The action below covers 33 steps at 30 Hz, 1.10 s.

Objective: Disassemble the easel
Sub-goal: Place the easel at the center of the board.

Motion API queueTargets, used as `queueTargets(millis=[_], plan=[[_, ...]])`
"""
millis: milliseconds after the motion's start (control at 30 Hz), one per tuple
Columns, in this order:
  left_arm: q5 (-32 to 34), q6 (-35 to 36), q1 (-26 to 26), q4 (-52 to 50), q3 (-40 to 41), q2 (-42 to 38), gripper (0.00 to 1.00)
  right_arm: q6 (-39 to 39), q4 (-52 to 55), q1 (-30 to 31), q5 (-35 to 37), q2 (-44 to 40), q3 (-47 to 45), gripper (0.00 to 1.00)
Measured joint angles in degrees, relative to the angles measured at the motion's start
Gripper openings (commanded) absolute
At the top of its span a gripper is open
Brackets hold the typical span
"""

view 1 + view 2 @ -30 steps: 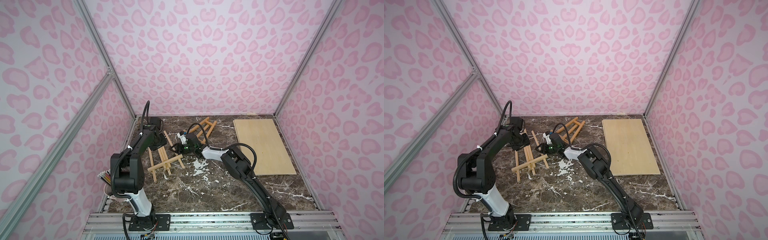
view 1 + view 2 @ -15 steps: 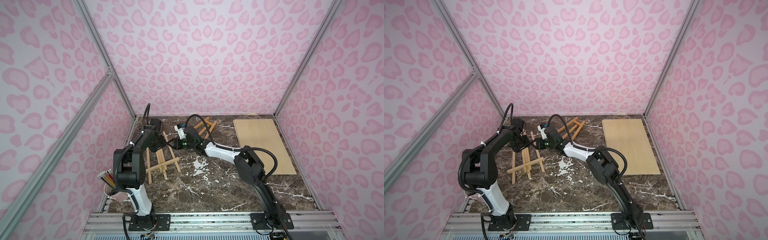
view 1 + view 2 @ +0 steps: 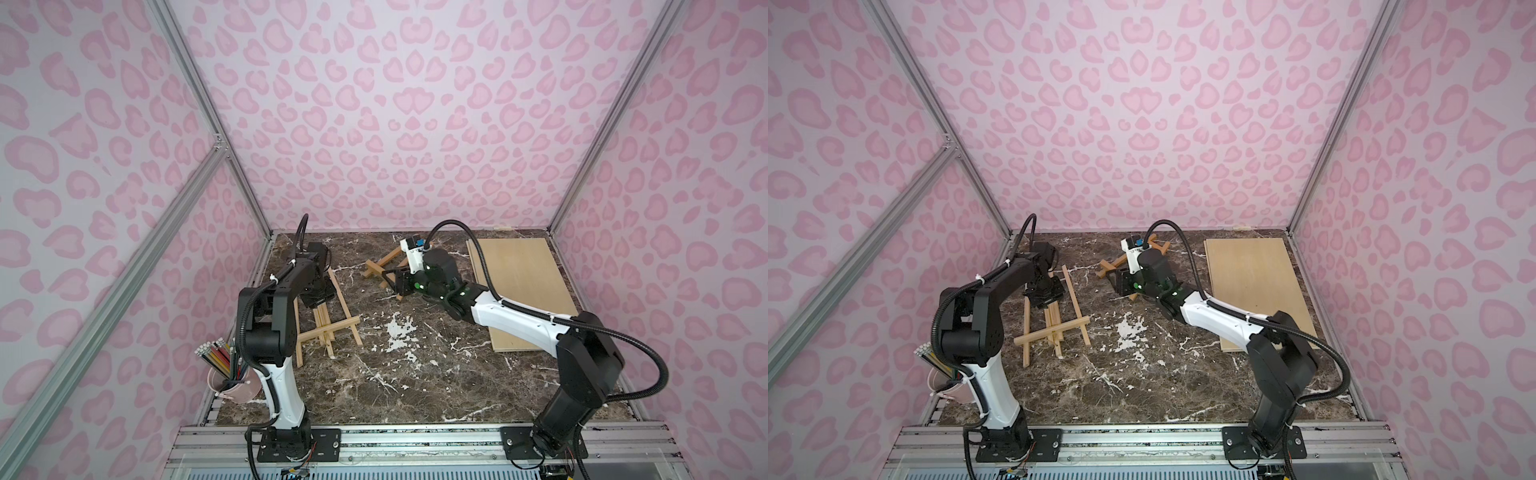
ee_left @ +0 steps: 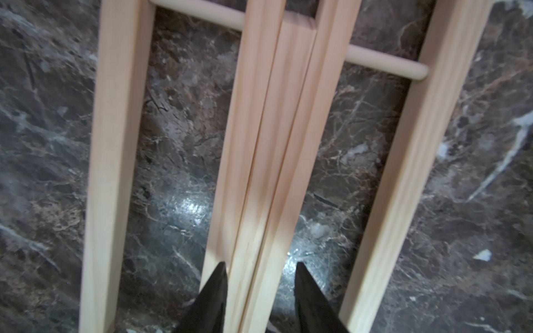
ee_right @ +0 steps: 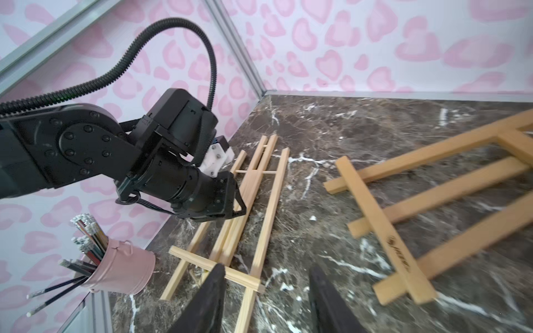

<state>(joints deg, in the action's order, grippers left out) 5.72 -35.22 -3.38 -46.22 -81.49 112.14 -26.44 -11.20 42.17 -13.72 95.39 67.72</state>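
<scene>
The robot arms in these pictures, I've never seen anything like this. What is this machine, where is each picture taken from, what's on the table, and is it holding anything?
This is a pair of robot arms, a left arm and a right arm, bolted at the front of a dark marble table. Each ends in a two-fingered gripper. The two wide pictures come from one double camera overhead; the two close-ups come from cameras on the wrists. A light wooden easel lies flat on the table, a darker easel farther back, a wooden board on the right arm's side. A pink cup of pencils stands by the left arm's base. The left gripper straddles the light easel's centre slats; whether it squeezes them is unclear. The right gripper is open and empty.
</scene>
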Motion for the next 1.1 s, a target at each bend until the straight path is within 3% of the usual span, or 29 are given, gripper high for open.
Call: queueTargets(millis=[233,467,800,967,1000,1100], plan=[[0.13,-0.02,-0.11,1.88,1.49,1.18,0.38,0.2,-2.16,-7.85,0.42,-12.68,-12.9,0.48],[-1.29,0.26,-0.11,1.79,1.18,0.63,0.41,0.13,-2.4,-13.49,0.48,-20.68,-17.11,0.49],[-10.91,2.4,-2.56,4.7,-5.9,-9.09,0.77,0.42,-2.14,-23.56,8.22,-28.7,-22.97,0.51],[-11.61,4.59,-2.84,9.29,-2.71,-18.14,0.87,0.33,-2.84,-26.64,15.72,-33.83,-29.22,0.56],[-10.8,5.09,-2.84,10.69,-0.92,-20.33,0.87,0.59,-3.28,-27.06,17.73,-34.84,-30.58,0.6],[-7.17,6.54,-2.84,15.69,6.25,-27.63,0.87,1.88,-5.51,-28.13,24.28,-37.81,-34.95,0.98]])
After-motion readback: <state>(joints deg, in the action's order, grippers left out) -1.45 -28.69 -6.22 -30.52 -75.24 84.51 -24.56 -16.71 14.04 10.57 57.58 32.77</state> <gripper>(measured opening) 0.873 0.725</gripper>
